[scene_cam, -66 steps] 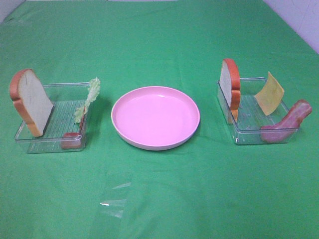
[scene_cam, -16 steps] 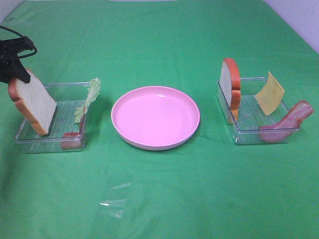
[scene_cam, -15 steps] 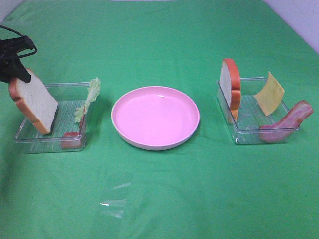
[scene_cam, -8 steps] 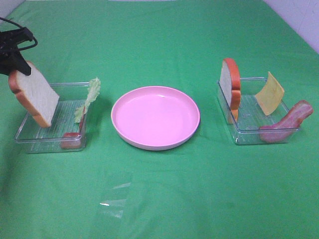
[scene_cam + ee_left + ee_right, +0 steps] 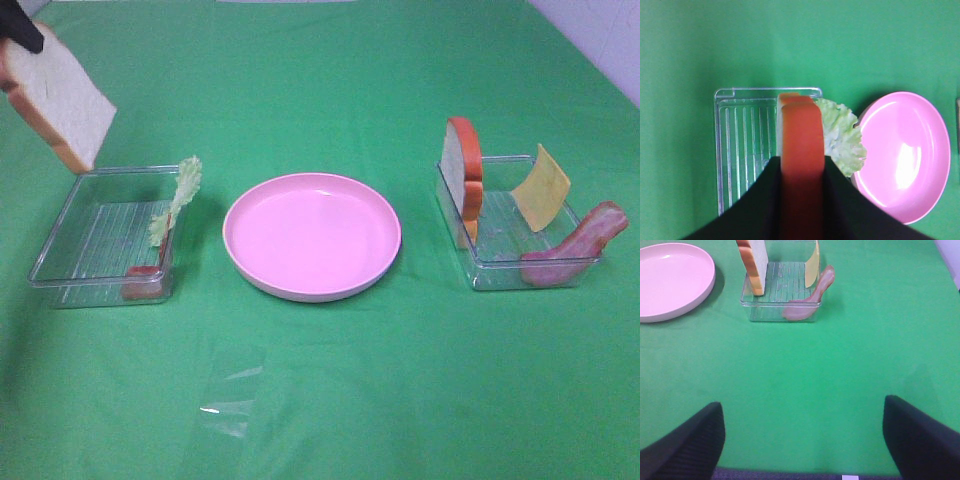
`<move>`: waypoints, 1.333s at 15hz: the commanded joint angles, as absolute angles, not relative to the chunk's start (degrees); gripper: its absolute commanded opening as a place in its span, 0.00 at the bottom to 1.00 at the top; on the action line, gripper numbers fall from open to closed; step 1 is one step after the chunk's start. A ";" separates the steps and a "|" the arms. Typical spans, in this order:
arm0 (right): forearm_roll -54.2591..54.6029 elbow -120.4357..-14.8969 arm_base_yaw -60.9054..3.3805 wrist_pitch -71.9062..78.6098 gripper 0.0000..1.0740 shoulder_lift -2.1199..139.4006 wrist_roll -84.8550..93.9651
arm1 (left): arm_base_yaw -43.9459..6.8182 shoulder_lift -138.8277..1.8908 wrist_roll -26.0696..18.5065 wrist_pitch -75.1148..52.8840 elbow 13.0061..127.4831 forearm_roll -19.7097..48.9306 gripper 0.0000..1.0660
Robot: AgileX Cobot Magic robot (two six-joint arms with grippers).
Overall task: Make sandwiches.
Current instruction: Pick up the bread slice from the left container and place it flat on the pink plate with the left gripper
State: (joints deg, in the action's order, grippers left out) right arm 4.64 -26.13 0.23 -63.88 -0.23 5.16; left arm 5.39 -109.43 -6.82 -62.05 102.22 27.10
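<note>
Squarely inside left hand [image 5: 801, 165]: bread slice [image 5: 55, 95].

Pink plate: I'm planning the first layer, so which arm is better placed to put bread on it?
Left. The left gripper is shut on a bread slice, held above the left tray beside the pink plate. The right gripper is open and empty, back from the right tray.

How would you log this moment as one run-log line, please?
left hand: shut on bread slice, above left tray | right hand: open, holding nothing | pink plate: nothing on it
</note>
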 commanded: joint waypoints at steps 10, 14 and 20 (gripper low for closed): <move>4.76 -26.01 0.57 -63.25 0.79 -1.72 4.93 | -2.98 -108.00 -6.76 -57.30 107.20 38.33 0.08; 4.76 -26.01 0.57 -63.25 0.79 -1.72 4.93 | -13.64 -112.70 -6.47 -51.85 107.20 41.77 0.08; 4.76 -26.01 0.57 -63.25 0.79 -1.72 4.93 | -21.37 -120.66 -6.36 -50.31 107.20 43.95 0.08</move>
